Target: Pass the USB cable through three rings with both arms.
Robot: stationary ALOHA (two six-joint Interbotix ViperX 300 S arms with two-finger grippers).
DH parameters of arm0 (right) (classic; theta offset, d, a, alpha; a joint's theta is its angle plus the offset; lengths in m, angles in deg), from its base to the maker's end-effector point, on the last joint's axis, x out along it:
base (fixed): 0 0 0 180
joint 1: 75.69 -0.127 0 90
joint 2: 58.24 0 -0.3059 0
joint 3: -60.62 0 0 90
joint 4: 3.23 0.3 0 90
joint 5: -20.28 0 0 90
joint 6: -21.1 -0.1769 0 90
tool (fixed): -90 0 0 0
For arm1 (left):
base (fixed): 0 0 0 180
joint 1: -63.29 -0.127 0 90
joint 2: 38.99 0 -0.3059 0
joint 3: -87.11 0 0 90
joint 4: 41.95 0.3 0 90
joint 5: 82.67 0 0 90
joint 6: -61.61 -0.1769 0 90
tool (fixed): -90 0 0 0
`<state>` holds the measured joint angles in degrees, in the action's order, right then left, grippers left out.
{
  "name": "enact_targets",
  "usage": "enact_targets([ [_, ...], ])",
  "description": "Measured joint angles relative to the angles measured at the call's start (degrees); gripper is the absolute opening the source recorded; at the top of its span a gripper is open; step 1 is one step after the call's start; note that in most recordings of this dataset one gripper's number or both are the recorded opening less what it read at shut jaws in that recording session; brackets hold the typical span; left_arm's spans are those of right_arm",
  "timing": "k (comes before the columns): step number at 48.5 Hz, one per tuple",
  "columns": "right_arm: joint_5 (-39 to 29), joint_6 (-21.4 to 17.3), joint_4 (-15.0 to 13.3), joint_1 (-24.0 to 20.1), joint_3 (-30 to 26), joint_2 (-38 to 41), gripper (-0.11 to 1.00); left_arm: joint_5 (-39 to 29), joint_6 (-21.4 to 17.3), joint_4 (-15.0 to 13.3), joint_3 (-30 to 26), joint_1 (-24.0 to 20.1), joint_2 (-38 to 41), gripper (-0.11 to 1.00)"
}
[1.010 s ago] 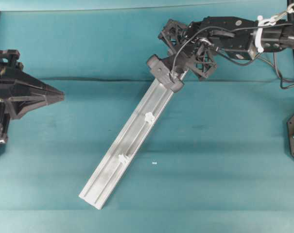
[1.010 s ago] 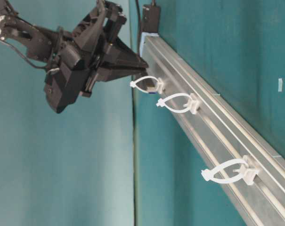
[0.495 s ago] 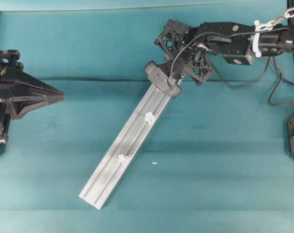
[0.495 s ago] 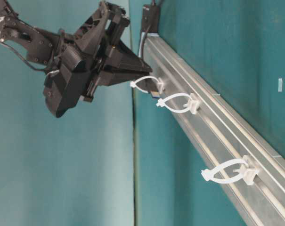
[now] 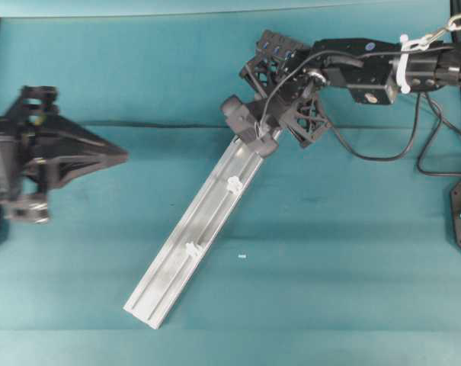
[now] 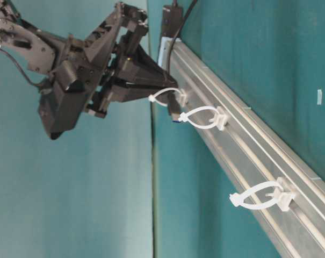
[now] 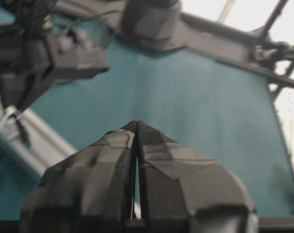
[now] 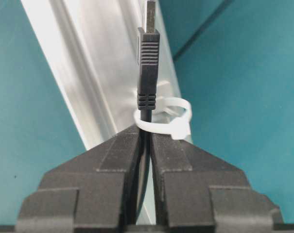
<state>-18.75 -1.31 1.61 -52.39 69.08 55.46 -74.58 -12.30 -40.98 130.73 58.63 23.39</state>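
Teal bench (image 5: 352, 252): one silver rail (image 5: 192, 244) lying diagonally on it.
Rings: three whitish clips (image 6: 202, 117) along the rail.
USB cable (image 8: 147, 73): one, plug poked through the first ring (image 8: 164, 119) at the rail's top end, long axis running along the rail, tip pointing down its length.
Right hand (image 8: 146, 141): pinched tight on the cord just behind the plug.
Left hand (image 7: 137, 127): closed up, holding nothing, well off to the side.

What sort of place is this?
Probably a robotics lab test bench: two black arms work over a teal-covered table, with a silver rail carrying small plastic rings as a practice fixture.
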Motion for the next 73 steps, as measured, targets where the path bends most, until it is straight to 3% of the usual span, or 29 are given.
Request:
enact_targets([
  [4, 0.09, 0.00, 0.26, 0.70, 0.00, -0.26, 0.10, 0.09, 0.26, 0.00, 0.00, -2.20, 2.11, 0.15],
  [8, 0.00, 0.00, 0.35, 1.41, 0.18, -0.44, 0.10, 0.00, 0.62, 0.00, -0.09, -4.66, 5.01, 0.28],
  [16, 0.09, 0.00, 0.44, 1.58, 0.35, -0.53, 0.10, 2.20, 0.88, 0.00, -0.53, -8.53, 11.51, 0.77],
  [21, 0.00, 0.00, 0.79, 1.58, 0.35, -0.53, 0.10, 5.01, 1.49, 0.09, -1.05, -8.96, 16.79, 0.97],
  [36, -0.62, 0.00, 1.58, 1.49, 0.44, -0.62, 0.10, 11.51, 2.90, 0.09, -5.36, -9.32, 30.59, 0.94],
  [51, -0.62, 0.00, 5.63, 1.23, 0.44, -0.62, 0.10, 19.16, 2.99, 0.00, -9.58, -11.07, 40.43, 0.93],
  [73, -0.44, 0.00, 5.89, 1.05, 0.44, -0.62, 0.10, 21.01, 3.16, 0.00, -15.29, -11.07, 50.27, 0.93],
])
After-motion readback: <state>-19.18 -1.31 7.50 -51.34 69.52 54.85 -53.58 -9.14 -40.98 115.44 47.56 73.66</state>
